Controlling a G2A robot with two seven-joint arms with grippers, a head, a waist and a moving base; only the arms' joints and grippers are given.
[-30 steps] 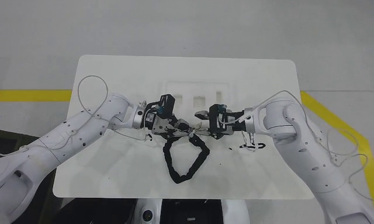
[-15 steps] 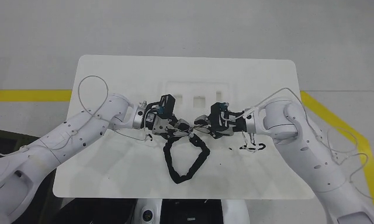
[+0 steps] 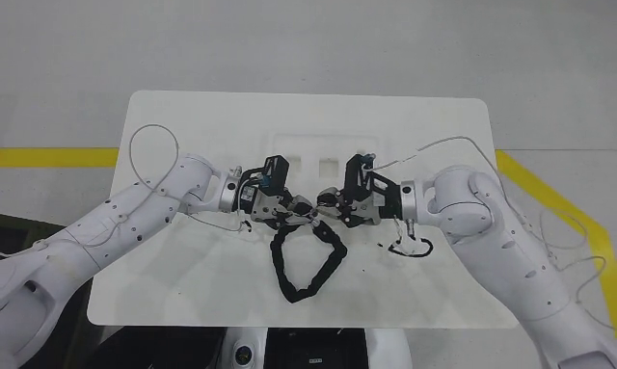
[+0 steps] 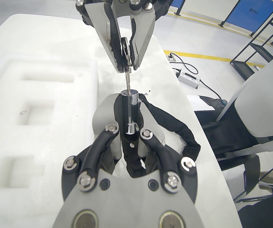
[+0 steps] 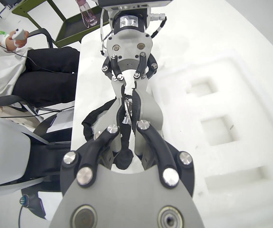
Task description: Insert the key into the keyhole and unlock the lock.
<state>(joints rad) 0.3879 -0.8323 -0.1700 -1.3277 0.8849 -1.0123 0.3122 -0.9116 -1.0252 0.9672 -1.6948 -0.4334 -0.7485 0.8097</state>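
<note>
Key [image 4: 128, 83], pinched in the right gripper [image 4: 126, 68], points straight along the lock cylinder [image 4: 129, 117] clamped in the left gripper [image 4: 128, 102], tip at its keyhole [image 4: 128, 92].

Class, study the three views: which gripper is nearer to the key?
Right. The right gripper is shut on the key at its head; the left gripper clamps the lock, at the key's tip.

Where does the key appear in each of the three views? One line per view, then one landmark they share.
Top view: key between the left gripper and the right gripper.
Left wrist view: key pinched by the right gripper, tip at the lock cylinder's end.
Right wrist view: key between that gripper's own fingers.
Shared landmark: the black chain.
</note>
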